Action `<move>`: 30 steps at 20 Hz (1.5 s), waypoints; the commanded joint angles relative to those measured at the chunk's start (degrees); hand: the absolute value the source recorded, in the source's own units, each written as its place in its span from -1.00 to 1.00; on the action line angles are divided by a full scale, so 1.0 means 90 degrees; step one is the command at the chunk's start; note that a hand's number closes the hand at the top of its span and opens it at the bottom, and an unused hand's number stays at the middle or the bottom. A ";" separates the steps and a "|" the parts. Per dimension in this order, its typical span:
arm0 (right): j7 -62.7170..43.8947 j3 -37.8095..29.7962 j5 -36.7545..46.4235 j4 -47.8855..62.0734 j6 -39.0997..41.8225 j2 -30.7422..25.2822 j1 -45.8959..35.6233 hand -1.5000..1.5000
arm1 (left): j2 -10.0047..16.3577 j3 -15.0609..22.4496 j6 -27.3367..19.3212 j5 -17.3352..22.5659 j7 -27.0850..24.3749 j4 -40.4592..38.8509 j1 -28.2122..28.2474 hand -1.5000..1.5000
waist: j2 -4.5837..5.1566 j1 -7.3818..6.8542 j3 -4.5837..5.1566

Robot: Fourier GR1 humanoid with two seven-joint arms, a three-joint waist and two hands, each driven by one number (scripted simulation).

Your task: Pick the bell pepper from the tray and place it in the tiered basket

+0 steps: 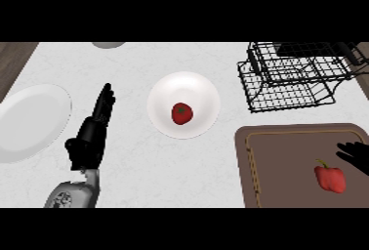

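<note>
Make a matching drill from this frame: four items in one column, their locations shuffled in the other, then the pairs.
1. bell pepper
2. tomato
3. tiered basket
4. left hand

A. on the centre white plate
B. far right corner of the counter
C. on the brown tray
D. between the left white plate and the centre one

Pairs: 1-C, 2-A, 3-B, 4-D

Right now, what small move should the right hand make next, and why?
Probably bring the right hand onto the bell pepper: the pepper lies ungrasped on the tray, and the open hand is just beside it.
</note>
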State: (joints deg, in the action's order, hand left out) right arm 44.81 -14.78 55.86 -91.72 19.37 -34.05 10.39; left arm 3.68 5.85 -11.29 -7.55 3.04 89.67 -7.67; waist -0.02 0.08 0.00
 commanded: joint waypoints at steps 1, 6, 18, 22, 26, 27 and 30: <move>0.0079 0.0042 0.0245 -0.0191 0.0067 0.0157 0.0308 -1.00 | 0.0218 -0.0223 0.0236 0.0102 0.0150 0.0264 0.0132 0.00 | -0.0004 0.0009 0.0001; -0.0390 0.0531 0.0400 0.0085 0.0236 0.0640 -0.0370 -1.00 | -0.0186 -0.0111 -0.0007 -0.0113 -0.0536 -0.0511 -0.0084 0.00 | 0.0006 0.0003 0.0002; -0.0264 0.0498 0.0638 0.0283 0.0156 0.0807 -0.0322 -1.00 | 0.0003 -0.0456 0.0349 0.0047 -0.0118 -0.0252 -0.0289 0.00 | -0.0001 0.0011 0.0001; 0.0233 0.0255 0.0396 0.1036 -0.0193 0.0823 -0.0459 -1.00 | -0.0250 -0.0169 0.0048 -0.0300 -0.0011 -0.0138 -0.0225 0.00 | 0.0000 0.0001 -0.0001; 0.0055 0.0231 0.0412 0.0883 -0.0576 0.1167 -0.0405 1.00 | -0.0241 -0.0245 0.0089 -0.0269 0.0027 -0.0074 -0.0156 0.00 | -0.0001 0.0007 0.0000; -0.0147 0.0302 0.0405 0.0591 -0.0436 0.1228 -0.0612 1.00 | -0.0227 -0.0151 0.0222 -0.0216 0.0132 0.0077 -0.0094 0.00 | -0.0002 0.0001 0.0000; 0.0073 0.0384 0.0733 0.0703 -0.1404 0.1368 -0.0625 1.00 | -0.0077 -0.0313 0.0263 -0.0151 0.0315 0.0227 -0.0108 0.00 | -0.0004 -0.0008 -0.0001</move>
State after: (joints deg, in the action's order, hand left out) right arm 45.73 -12.69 60.32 -83.91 12.41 -24.21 5.02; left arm 1.78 4.25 -9.78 -9.60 3.54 90.09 -8.01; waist -0.07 0.09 0.17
